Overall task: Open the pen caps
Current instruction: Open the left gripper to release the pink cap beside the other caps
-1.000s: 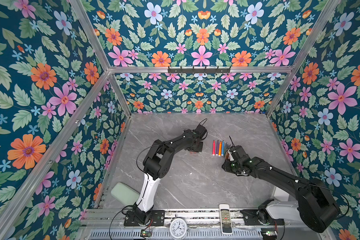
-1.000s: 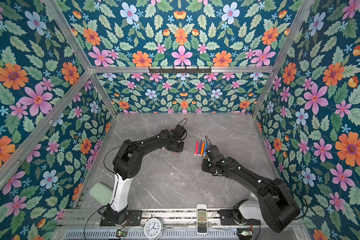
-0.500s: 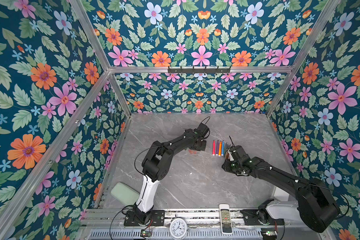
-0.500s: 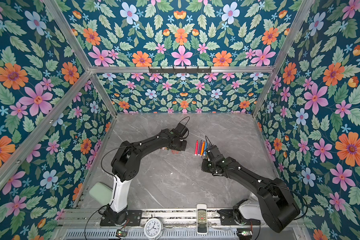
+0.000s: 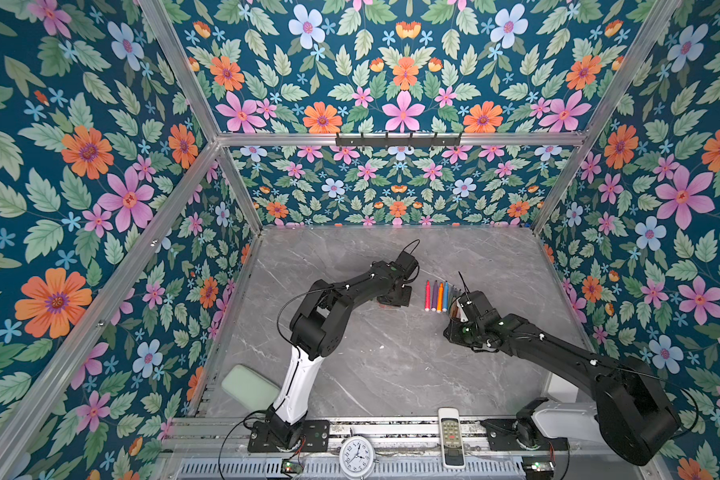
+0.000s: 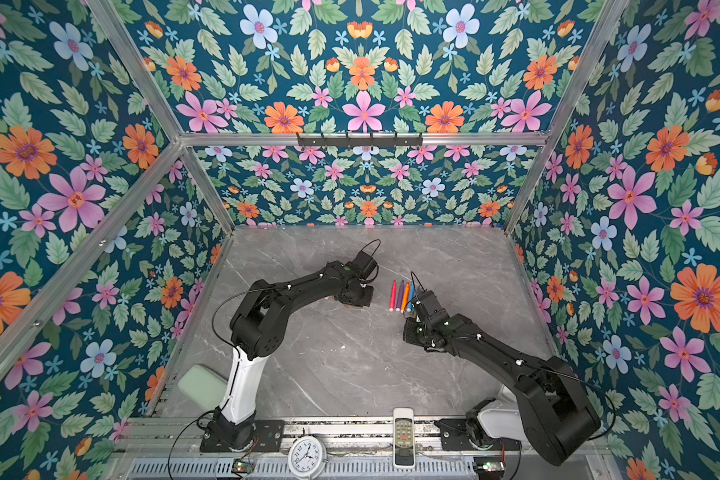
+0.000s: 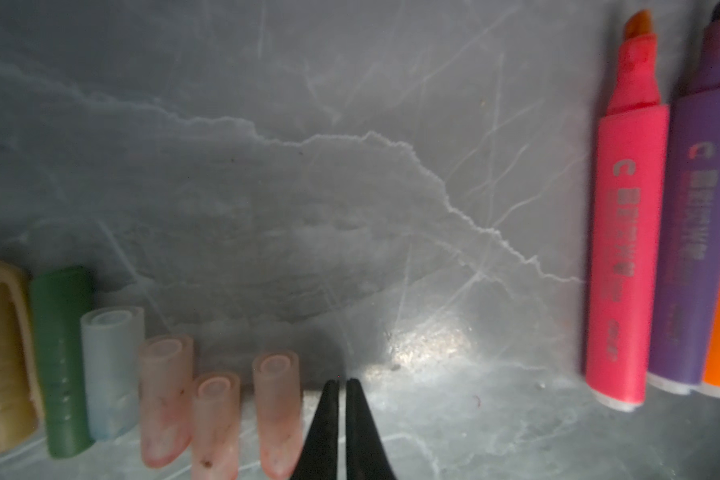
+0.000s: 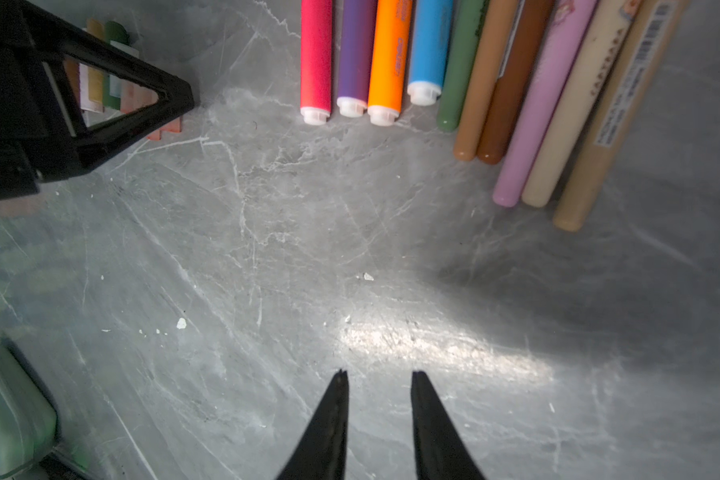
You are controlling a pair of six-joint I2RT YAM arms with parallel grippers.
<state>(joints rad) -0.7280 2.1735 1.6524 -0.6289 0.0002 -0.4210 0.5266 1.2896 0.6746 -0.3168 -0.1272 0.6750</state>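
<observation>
Left gripper [image 7: 341,384] pressed together beside stubby translucent pen caps [image 7: 277,411]; right gripper [image 8: 379,376] spread over veined grey tabletop [image 8: 267,249].

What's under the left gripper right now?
A row of loose pen caps lies on the table beside the shut left gripper. In both top views the arm covers nearly all of them.

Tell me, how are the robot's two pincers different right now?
The left pincer is shut tight; the right pincer is open, with a gap between its tips. The left pincer is right beside the row of pen caps; the right pincer is over bare table, short of the pens. Both are black, pointed and holding nothing.
</observation>
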